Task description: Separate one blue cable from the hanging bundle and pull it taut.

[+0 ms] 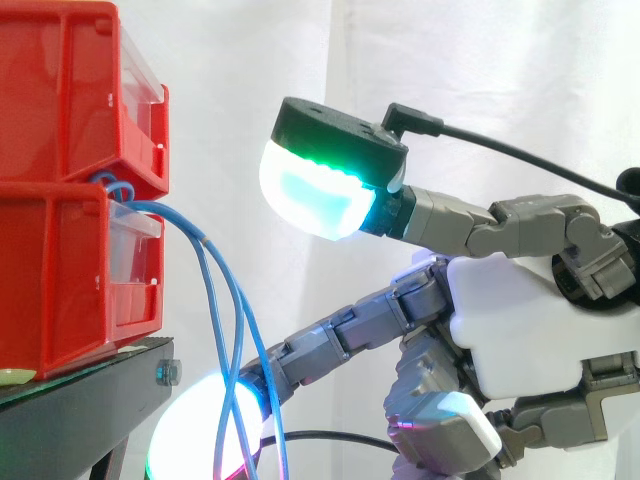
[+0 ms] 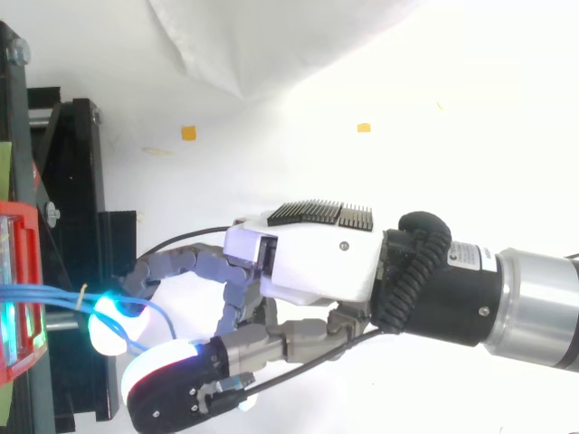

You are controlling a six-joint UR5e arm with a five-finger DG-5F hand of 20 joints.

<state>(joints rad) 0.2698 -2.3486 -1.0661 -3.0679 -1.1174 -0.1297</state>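
Blue thin cables (image 1: 210,300) hang bundled from the stacked red plastic bins (image 1: 60,250) at left. The hand (image 1: 520,320) is spread wide and clasps nothing. One low glowing fingertip (image 1: 185,435) sits just beyond the strands, touching them, probably to hook one out.

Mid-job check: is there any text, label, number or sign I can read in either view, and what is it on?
Nothing can be read in either view.
On the arm's wrist, top view, the white sticker carries print too small to read.
On the red bins, side view, the clear fronts show no lettering.
On the white ground, top view, the orange marks are plain, with no writing.
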